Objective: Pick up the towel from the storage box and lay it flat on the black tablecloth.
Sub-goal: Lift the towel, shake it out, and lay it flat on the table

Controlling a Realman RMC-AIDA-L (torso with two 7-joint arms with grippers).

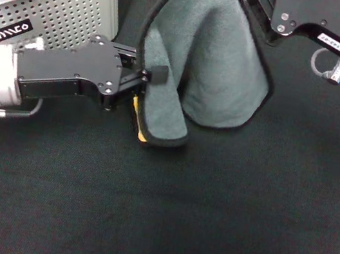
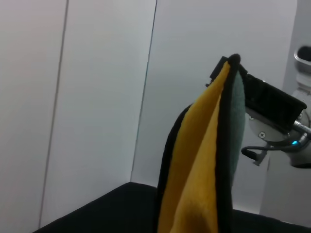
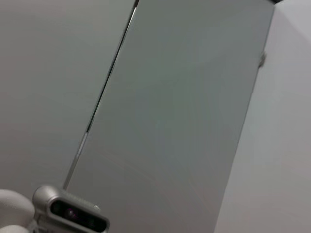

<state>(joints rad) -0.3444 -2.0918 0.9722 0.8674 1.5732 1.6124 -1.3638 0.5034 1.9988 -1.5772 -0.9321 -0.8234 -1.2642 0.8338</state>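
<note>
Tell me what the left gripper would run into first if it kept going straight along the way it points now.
The left gripper points rightward in the head view and is already pinching the towel at its edge. Going straight on, it would push into the towel's hanging folds; what lies beyond them is hidden.

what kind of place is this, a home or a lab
Most likely a robot test bench, not a home: a large black tablecloth covers the work surface, a light grey perforated plastic storage box stands on it, and plain white wall panels stand behind.
</note>
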